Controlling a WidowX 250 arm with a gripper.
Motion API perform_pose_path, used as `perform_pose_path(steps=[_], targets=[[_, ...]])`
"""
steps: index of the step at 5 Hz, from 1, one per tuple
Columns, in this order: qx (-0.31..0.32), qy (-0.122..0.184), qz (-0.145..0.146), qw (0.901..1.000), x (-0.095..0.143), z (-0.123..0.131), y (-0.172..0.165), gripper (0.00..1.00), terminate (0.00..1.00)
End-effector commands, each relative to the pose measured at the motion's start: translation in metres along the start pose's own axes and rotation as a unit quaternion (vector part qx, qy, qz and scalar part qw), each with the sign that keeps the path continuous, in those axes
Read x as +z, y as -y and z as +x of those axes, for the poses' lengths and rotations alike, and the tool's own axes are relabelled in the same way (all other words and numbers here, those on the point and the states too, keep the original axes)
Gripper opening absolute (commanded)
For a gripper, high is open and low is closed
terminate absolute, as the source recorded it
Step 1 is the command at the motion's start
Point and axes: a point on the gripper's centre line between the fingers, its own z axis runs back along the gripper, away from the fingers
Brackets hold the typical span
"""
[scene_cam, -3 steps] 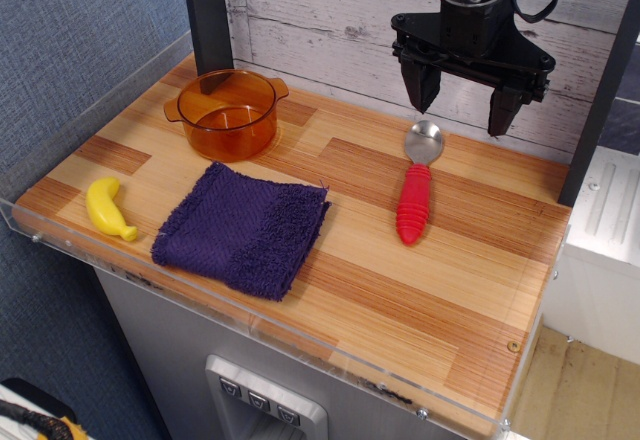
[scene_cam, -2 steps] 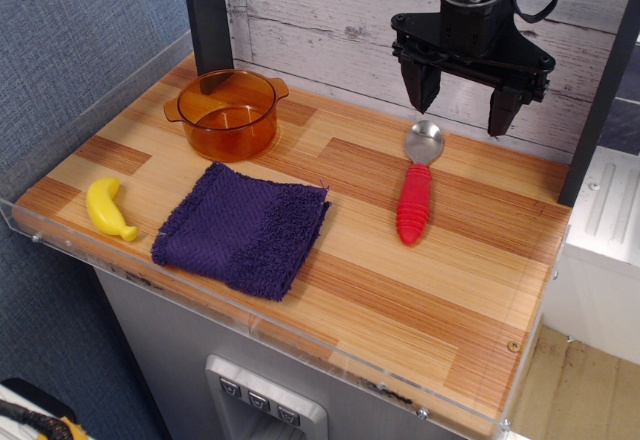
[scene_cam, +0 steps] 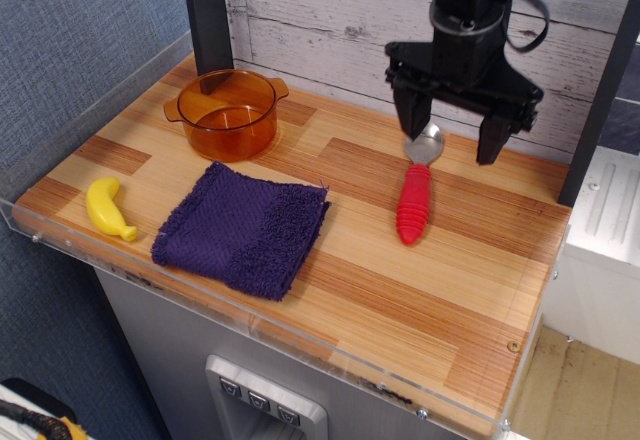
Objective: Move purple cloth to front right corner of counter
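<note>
Cloth: the dark purple terry washcloth is seen lying flat near the front left edge of the striped wood-plank counter.
Gripper: the black gripper is held near the back edge, jaws spread, nothing gripped.
Progress: nothing done; grasp and carry remain.

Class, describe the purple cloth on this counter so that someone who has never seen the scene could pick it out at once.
Start at the wood-plank counter and look to its front left area. There, between the yellow banana and the red-handled spoon, just in front of the orange pot, lies the purple cloth. It is the only soft, flat, dark fuzzy thing there.
</note>
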Motion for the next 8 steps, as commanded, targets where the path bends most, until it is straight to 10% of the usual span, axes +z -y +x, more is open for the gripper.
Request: perform_pose_path(steps=[1, 3, 6, 8], targets=[[-0.007, -0.032, -0.023, 0.9992, 0.012, -0.028, -0.014, 1.0, 0.0], [0.013, -0.086, 0.004, 0.9962, 0.004, -0.081, -0.046, 1.0, 0.0], [0.067, -0.097, 0.043, 0.9921, 0.018, -0.116, -0.097, 1.0, 0.0], [0.033, -0.082, 0.034, 0.9955, -0.015, -0.114, -0.112, 1.0, 0.0]])
